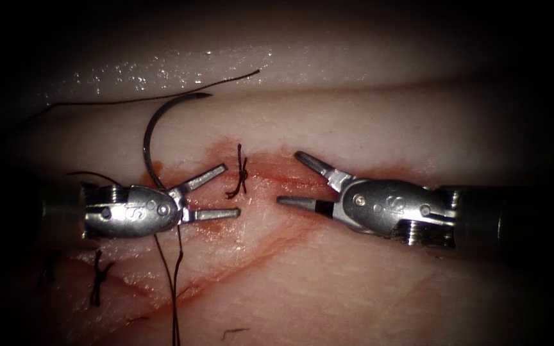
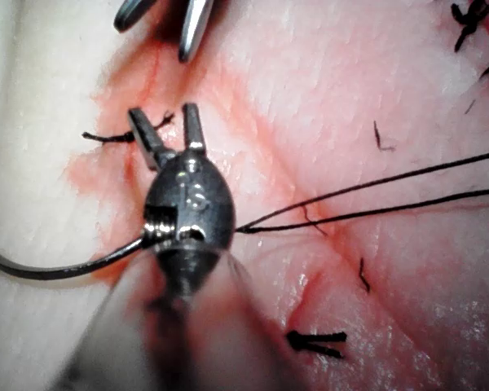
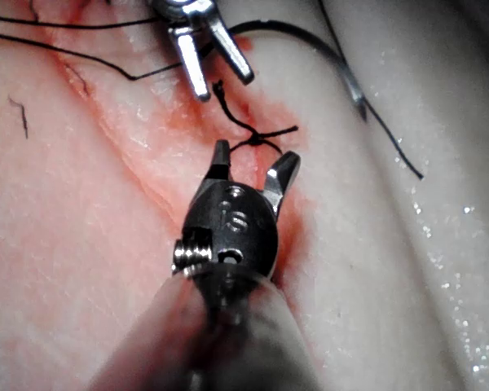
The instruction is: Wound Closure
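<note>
Left pincer point(image 1: 232, 191) wide, empty, right pincer point(image 1: 288, 178) wide, empty, needle point(image 1: 152, 131) lying on tissue point(image 1: 367, 282)

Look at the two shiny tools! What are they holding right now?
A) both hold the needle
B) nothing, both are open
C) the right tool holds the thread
B: the left tool and the right tool both have spread jaws with nothing between them; the needle lies loose on the tissue.

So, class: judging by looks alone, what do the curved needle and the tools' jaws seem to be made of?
Needle: apparently dark metal, thin, smooth, holding a rigid curve.
Left tool and right tool: seemingly polished steel, silvery with bright glints; both stand open, holding nothing. The needle lies on the tissue.
</note>
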`<move>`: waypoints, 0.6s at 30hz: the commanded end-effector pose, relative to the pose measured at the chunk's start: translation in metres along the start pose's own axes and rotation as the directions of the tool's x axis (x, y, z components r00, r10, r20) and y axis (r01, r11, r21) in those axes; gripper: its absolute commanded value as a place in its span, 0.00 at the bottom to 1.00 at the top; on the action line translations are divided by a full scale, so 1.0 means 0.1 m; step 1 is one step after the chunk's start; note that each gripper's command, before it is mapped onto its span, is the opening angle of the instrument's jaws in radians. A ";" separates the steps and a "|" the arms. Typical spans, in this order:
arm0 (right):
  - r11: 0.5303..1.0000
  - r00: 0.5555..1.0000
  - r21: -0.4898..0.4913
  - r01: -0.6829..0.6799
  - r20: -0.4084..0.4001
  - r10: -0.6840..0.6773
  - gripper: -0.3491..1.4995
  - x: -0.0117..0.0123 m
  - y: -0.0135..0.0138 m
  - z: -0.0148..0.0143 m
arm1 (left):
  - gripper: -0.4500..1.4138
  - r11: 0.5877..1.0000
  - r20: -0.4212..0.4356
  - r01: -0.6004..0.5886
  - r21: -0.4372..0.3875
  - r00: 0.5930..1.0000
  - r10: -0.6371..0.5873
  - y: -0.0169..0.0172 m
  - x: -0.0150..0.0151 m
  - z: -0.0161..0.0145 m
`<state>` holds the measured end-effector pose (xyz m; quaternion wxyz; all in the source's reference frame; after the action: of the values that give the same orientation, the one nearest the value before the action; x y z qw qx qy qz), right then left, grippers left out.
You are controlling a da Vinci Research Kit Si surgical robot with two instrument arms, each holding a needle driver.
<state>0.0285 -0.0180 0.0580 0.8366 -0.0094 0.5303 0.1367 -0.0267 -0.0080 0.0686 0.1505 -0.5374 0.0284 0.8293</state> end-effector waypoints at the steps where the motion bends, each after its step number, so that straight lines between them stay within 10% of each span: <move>1: 1.000 1.000 0.002 0.000 -0.005 0.000 0.45 0.001 -0.002 0.011 | 0.07 1.000 -0.002 -0.001 -0.001 1.000 0.001 0.002 -0.004 0.008; 8: 0.991 0.994 0.110 0.078 -0.079 -0.069 0.34 -0.005 -0.006 0.033 | 0.00 1.000 -0.021 -0.008 -0.024 1.000 0.007 -0.006 -0.010 0.006; 13: 0.981 0.984 0.118 0.154 -0.108 -0.141 0.71 -0.010 -0.010 0.054 | 0.00 0.999 -0.027 0.000 -0.038 1.000 -0.001 -0.019 -0.005 0.006; 18: 0.981 0.978 0.069 0.180 -0.123 -0.171 0.81 -0.001 -0.011 0.070 | 0.00 0.999 -0.027 0.001 -0.039 1.000 -0.002 -0.019 -0.004 0.008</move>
<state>0.0339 -0.0181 0.0608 0.8139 -0.0312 0.5788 0.0402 -0.0261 -0.0060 0.0688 0.1406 -0.5510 0.0141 0.8225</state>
